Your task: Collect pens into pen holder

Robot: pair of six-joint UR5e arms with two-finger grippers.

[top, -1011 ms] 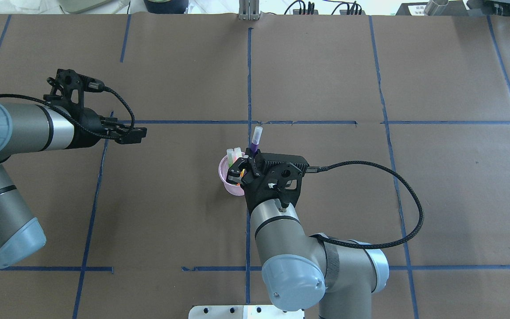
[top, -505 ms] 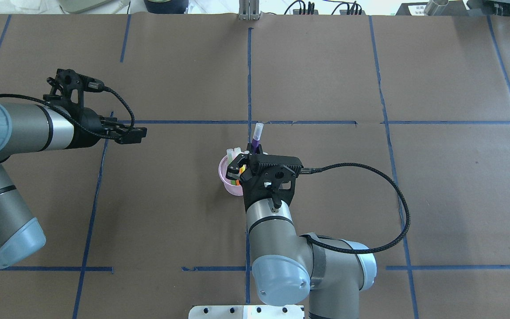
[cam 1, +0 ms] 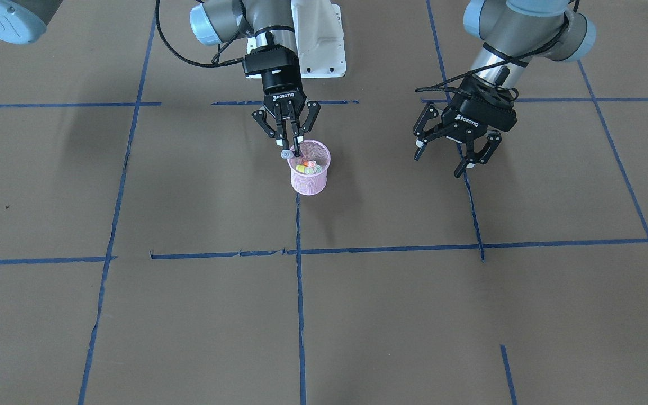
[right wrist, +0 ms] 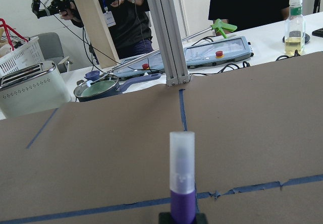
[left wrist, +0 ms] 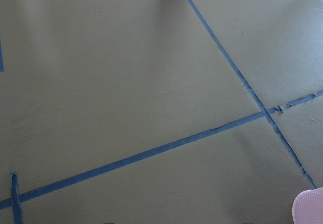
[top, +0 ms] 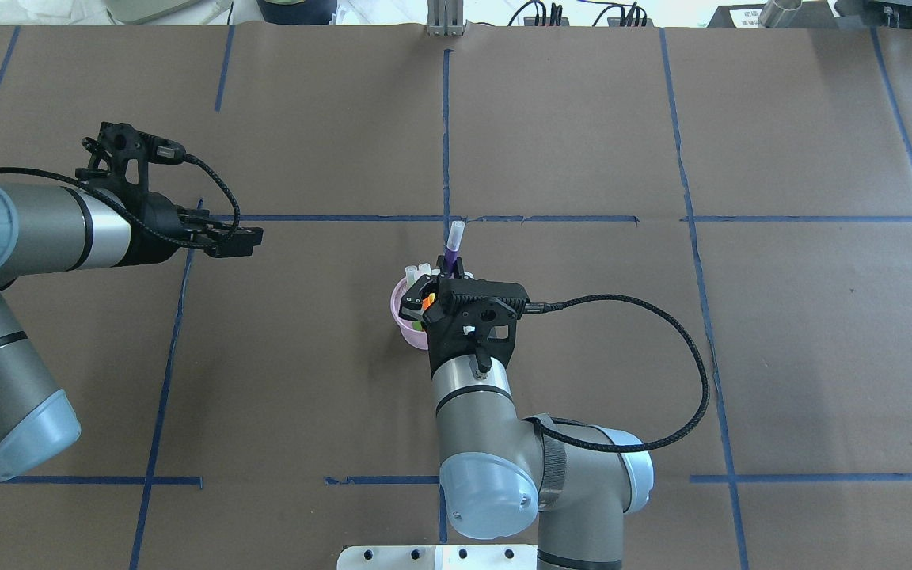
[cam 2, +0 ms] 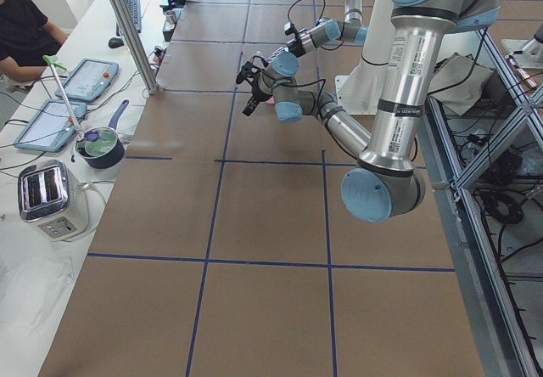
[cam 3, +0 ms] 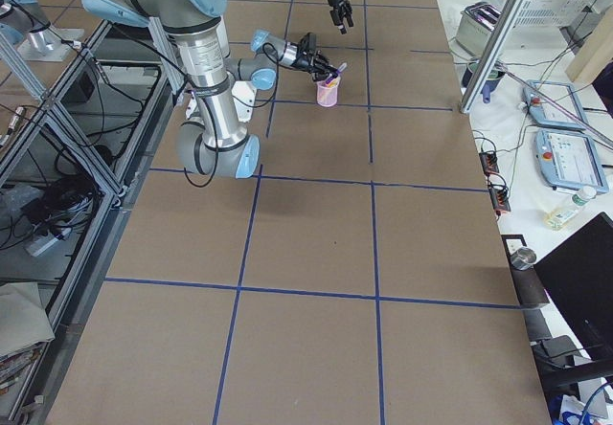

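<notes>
here, the right pincer (cam 1: pixel 289 147) is shut tight on a purple pen (top: pixel 452 247), gripping the coloured barrel so the pale cap sticks out beyond the fingertips. it sits in the middle of the overhead view, right at the rim of the pink pen holder (cam 1: pixel 310 181), which stands on the brown worktop (cam 1: pixel 189 315) with orange, green and yellowish pens (cam 1: pixel 308 167) bunched inside. i judge the pen is held this way so it can be tipped in beside the others; whether its lower end is past the rim is hidden. the left pincer (cam 1: pixel 452 162), upper right of the front view, hangs wide open and empty, well apart, probably parked clear of the drop.
</notes>
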